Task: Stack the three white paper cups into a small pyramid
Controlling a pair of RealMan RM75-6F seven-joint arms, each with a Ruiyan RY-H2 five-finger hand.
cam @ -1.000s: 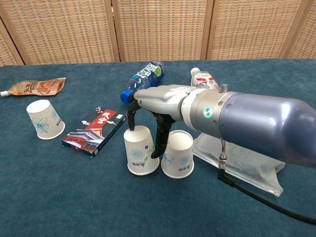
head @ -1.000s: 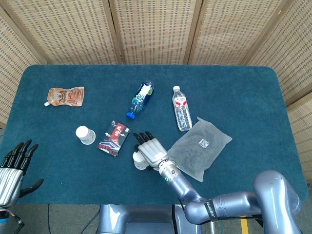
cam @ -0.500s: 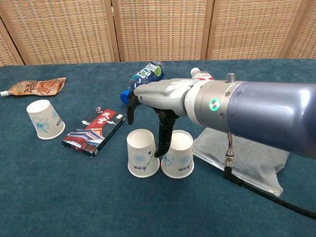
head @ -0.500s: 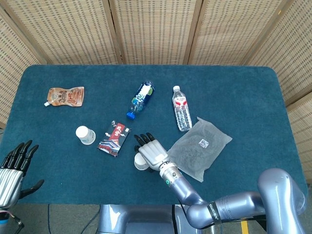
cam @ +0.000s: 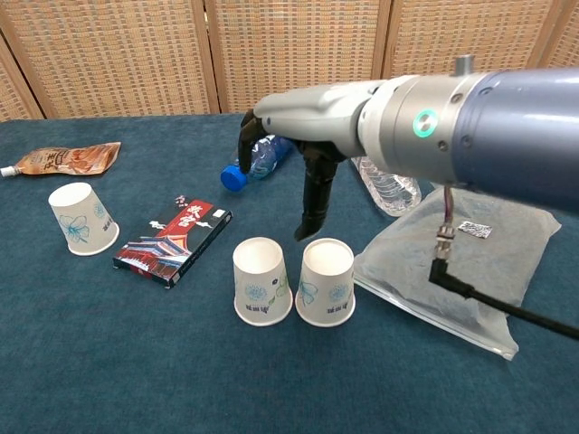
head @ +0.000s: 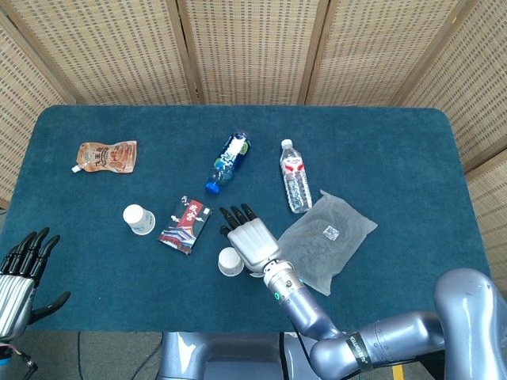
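Two white paper cups stand upside down, side by side and touching, near the table's front: the left cup (cam: pixel 261 281) (head: pixel 230 261) and the right cup (cam: pixel 326 281), which my hand hides in the head view. A third cup (cam: pixel 81 219) (head: pixel 137 219) stands apart to the left. My right hand (cam: pixel 303 131) (head: pixel 249 238) hovers above the pair, fingers spread and pointing forward, holding nothing. My left hand (head: pixel 20 279) hangs open off the table's front left corner, away from every cup.
A red packet (cam: pixel 173 241) lies between the lone cup and the pair. A blue bottle (cam: pixel 256 160), a clear bottle (cam: pixel 387 185) and a grey bag (cam: pixel 457 271) lie behind and right. A sauce pouch (cam: pixel 59 159) sits far left.
My right hand has let go of the left cup and risen clear of both cups. The left cup now stands close against the right one. The left hand barely moved.
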